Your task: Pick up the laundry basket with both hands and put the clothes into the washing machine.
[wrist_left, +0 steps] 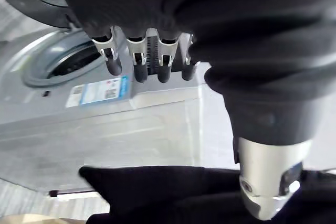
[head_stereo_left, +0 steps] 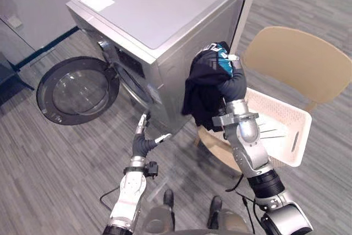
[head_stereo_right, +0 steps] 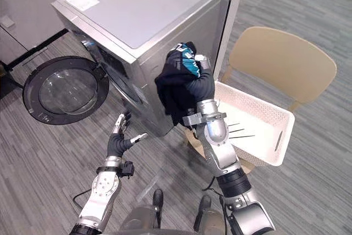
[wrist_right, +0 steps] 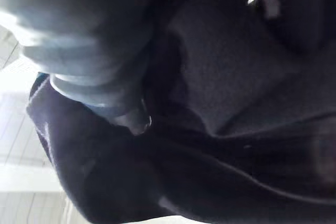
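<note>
The garment, one dark piece with a teal patch at its top, hangs in the air just beside the washer's near right corner. Its long axis runs straight up and down, bunched at the top and loose at the bottom edge. The right hand holds it from the top with fingers clamped into the cloth, and the right wrist view shows dark fabric pressed against the thumb. The cloth hangs over the gap between the washer's right side and the basket.

There is one basket, white and perforated, resting on the seat of one tan chair to the right, with its near left rim close behind the right forearm.

The single washer stands just to the left of the garment. Its drum mouth is on the front face, round the corner to the left of the cloth. Its one round door is swung fully out to the left, well clear of the mouth.

The left hand is low and near the washer's front, below the mouth, with fingers straight and spread and the thumb out to the right, touching nothing. Bare grey floor lies between that hand and the door.
</note>
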Motion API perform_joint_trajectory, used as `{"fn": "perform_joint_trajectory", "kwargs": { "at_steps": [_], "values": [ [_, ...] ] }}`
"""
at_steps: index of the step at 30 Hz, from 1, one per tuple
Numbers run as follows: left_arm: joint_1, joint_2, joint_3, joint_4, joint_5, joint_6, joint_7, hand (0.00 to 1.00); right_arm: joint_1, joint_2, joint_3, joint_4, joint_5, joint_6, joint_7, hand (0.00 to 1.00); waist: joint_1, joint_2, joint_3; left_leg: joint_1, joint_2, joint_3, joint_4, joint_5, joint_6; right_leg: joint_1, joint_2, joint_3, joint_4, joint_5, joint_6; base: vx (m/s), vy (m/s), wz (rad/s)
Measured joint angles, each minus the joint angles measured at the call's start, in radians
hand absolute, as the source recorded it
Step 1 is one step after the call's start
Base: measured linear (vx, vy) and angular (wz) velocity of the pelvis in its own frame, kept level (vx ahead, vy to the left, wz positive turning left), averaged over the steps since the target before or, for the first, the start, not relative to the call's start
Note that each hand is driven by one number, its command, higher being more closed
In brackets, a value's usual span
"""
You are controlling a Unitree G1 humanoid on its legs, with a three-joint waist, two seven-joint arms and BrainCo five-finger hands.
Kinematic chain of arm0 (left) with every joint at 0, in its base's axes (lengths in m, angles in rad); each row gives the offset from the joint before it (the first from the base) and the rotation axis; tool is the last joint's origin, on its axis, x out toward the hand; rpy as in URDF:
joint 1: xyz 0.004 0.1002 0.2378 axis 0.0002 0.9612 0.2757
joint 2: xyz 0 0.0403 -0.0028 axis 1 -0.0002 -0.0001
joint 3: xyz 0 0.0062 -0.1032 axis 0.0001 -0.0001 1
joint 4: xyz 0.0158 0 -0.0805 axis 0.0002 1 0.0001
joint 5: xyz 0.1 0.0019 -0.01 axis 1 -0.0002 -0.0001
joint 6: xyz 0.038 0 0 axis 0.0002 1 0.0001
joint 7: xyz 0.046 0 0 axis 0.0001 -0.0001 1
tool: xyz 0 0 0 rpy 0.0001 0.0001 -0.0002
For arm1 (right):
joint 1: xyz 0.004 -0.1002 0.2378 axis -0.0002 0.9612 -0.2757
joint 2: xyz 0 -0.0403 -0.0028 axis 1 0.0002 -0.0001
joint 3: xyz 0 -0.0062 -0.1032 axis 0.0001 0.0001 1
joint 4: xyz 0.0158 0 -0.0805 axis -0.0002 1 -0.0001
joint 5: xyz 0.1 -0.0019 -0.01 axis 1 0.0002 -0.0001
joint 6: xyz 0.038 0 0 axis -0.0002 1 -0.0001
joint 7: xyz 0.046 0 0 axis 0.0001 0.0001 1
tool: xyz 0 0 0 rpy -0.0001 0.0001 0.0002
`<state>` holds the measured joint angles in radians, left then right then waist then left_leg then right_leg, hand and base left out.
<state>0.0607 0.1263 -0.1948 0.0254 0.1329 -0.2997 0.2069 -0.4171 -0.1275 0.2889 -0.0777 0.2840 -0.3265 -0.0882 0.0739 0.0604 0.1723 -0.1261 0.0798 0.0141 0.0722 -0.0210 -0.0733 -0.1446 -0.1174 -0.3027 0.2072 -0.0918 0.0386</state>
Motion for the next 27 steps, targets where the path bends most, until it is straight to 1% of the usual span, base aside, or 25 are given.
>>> {"fn": "perform_joint_trajectory", "kwargs": {
  "at_steps": [2,3,4,5,7,9,10,14,16,17,23,26,27],
  "values": [
    [-0.026,0.009,-0.010,-0.032,0.040,0.000,0.017,0.00,-0.030,0.003,0.033,0.000,-0.011,0.004,0.005,1.00,-0.001,0.000,-0.002,0.016,-0.014,-0.002,-0.008,0.008,0.011,0.016,-0.007,0.000,-0.004,0.012,0.015,-0.06,0.107,0.11],
    [-0.054,0.017,-0.012,-0.033,0.072,0.000,0.027,0.00,-0.047,0.010,0.067,0.000,-0.018,0.007,0.007,1.00,-0.002,0.000,-0.011,0.048,-0.024,0.001,-0.035,0.023,0.015,0.041,-0.014,0.002,-0.017,0.017,0.021,-0.01,0.076,0.01],
    [-0.083,0.019,-0.027,-0.033,0.102,0.001,0.043,0.00,-0.058,0.018,0.103,0.000,-0.020,0.011,0.024,1.00,-0.003,0.000,-0.042,0.077,-0.029,0.006,-0.066,0.036,0.020,0.060,-0.019,0.005,-0.031,0.024,0.028,0.01,0.068,-0.03],
    [-0.116,0.021,-0.053,-0.033,0.116,0.003,0.051,0.00,-0.065,0.031,0.129,-0.001,-0.019,0.014,0.037,1.00,-0.003,0.000,-0.062,0.090,-0.031,0.013,-0.079,0.042,0.021,0.069,-0.020,0.006,-0.041,0.029,0.031,0.03,0.042,-0.09],
    [-0.161,0.024,-0.084,-0.026,0.124,0.009,0.059,0.00,-0.073,0.050,0.164,-0.001,-0.017,0.024,0.052,1.00,-0.004,0.000,-0.077,0.110,-0.031,0.015,-0.097,0.049,0.021,0.085,-0.019,0.011,-0.059,0.037,0.033,0.03,0.004,-0.09],
    [-0.234,0.019,-0.125,0.004,0.126,0.013,0.069,0.00,-0.091,0.063,0.210,-0.001,0.022,0.030,0.072,1.00,-0.006,0.001,-0.090,0.132,-0.027,0.015,-0.122,0.063,0.020,0.103,-0.008,0.014,-0.083,0.052,0.030,0.02,-0.020,-0.07],
    [-0.268,0.015,-0.136,0.022,0.127,0.015,0.079,1.00,-0.100,0.065,0.226,-0.001,0.042,0.031,0.072,1.00,-0.007,0.001,-0.090,0.142,-0.025,0.015,-0.135,0.070,0.020,0.114,-0.004,0.014,-0.100,0.061,0.030,0.00,-0.015,-0.03],
    [-0.330,0.017,-0.149,0.027,0.144,0.040,0.091,1.00,-0.107,0.081,0.241,-0.001,0.093,0.033,0.075,1.00,-0.012,0.000,-0.092,0.155,-0.018,0.016,-0.146,0.076,0.018,0.142,0.011,0.016,-0.147,0.087,0.026,-0.01,-0.002,-0.04],
    [-0.330,0.017,-0.149,0.028,0.144,0.043,0.093,1.00,-0.107,0.080,0.242,-0.001,0.109,0.043,0.081,1.00,-0.015,0.000,-0.109,0.156,-0.016,0.017,-0.157,0.080,0.013,0.144,0.015,0.018,-0.168,0.097,0.024,0.00,0.002,-0.04],
    [-0.333,0.017,-0.149,0.028,0.144,0.044,0.093,1.00,-0.107,0.080,0.241,-0.002,0.119,0.045,0.087,0.00,-0.016,0.000,-0.115,0.155,-0.015,0.017,-0.165,0.087,0.015,0.146,0.021,0.017,-0.179,0.104,0.023,0.00,0.000,0.00],
    [-0.318,0.023,-0.140,0.027,0.136,0.044,0.086,1.00,-0.092,0.078,0.240,-0.002,0.133,0.051,0.095,0.00,-0.018,-0.001,-0.115,0.158,-0.011,0.021,-0.165,0.087,0.014,0.162,0.034,0.021,-0.213,0.124,0.020,0.00,0.000,-0.02],
    [-0.227,-0.005,-0.103,0.027,0.128,0.043,0.077,1.00,-0.027,0.077,0.230,-0.002,0.123,0.051,0.100,0.00,-0.020,-0.001,-0.116,0.159,-0.010,0.026,-0.165,0.087,0.014,0.166,0.037,0.026,-0.227,0.132,0.019,0.01,0.001,-0.05],
    [-0.186,-0.008,-0.094,0.027,0.110,0.043,0.075,1.00,0.009,0.075,0.216,-0.002,0.102,0.051,0.109,0.00,-0.026,-0.001,-0.116,0.159,-0.010,0.025,-0.165,0.087,0.014,0.171,0.038,0.026,-0.235,0.134,0.019,0.00,0.000,0.00]
  ]
}}
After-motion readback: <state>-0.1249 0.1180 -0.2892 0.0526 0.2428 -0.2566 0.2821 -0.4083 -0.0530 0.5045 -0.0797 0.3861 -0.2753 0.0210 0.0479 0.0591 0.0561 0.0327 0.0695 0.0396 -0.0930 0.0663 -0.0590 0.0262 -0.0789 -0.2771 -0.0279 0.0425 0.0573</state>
